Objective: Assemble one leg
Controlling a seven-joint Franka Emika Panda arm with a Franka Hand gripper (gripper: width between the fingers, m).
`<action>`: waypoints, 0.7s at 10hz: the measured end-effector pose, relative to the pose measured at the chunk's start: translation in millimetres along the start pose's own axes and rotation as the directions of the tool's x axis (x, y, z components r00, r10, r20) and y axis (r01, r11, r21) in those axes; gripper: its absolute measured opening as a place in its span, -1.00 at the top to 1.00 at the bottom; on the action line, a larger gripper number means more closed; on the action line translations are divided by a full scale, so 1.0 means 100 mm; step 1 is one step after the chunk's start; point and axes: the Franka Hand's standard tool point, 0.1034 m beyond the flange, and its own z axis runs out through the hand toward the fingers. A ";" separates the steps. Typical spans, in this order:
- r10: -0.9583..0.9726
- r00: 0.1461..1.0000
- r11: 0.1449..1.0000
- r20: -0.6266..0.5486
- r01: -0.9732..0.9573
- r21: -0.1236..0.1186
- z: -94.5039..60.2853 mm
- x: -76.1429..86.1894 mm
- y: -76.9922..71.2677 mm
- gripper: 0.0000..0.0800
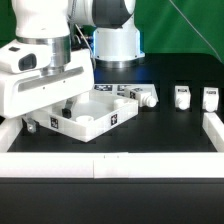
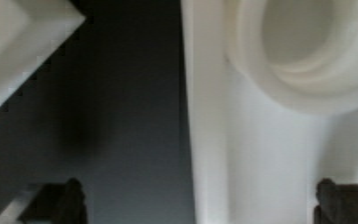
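My gripper (image 1: 66, 108) hangs low over the near left part of the large white square panel (image 1: 100, 112). In the wrist view the gripper (image 2: 202, 200) is open, with its dark fingertips (image 2: 60, 200) wide apart. The panel's edge (image 2: 247, 140) runs between them, and a round corner hole (image 2: 318, 50) shows beside it. Nothing is gripped. One small white leg (image 1: 147, 98) lies by the panel's right corner. Two more legs (image 1: 182, 96) (image 1: 210, 96) stand further to the exterior view's right. No leg shows in the wrist view.
A low white wall (image 1: 110, 165) runs along the front of the black table and up the right side (image 1: 212, 125). The arm's white base (image 1: 118, 45) stands behind the panel. A white piece (image 2: 16, 60) shows at the wrist view's edge.
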 end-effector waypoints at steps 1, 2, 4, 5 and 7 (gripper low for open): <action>0.000 1.000 1.000 0.000 0.000 0.000 0.00 0.00 0.00 -0.37; 0.000 1.000 1.000 0.000 0.000 0.000 0.00 0.00 0.00 -0.03; 0.000 1.000 1.000 0.000 0.000 0.000 0.00 0.00 0.00 0.45; 0.000 1.000 1.000 0.000 0.000 0.000 0.00 0.00 0.00 0.85; 0.017 1.000 1.000 -0.001 -0.017 -0.001 -0.01 0.00 0.01 0.87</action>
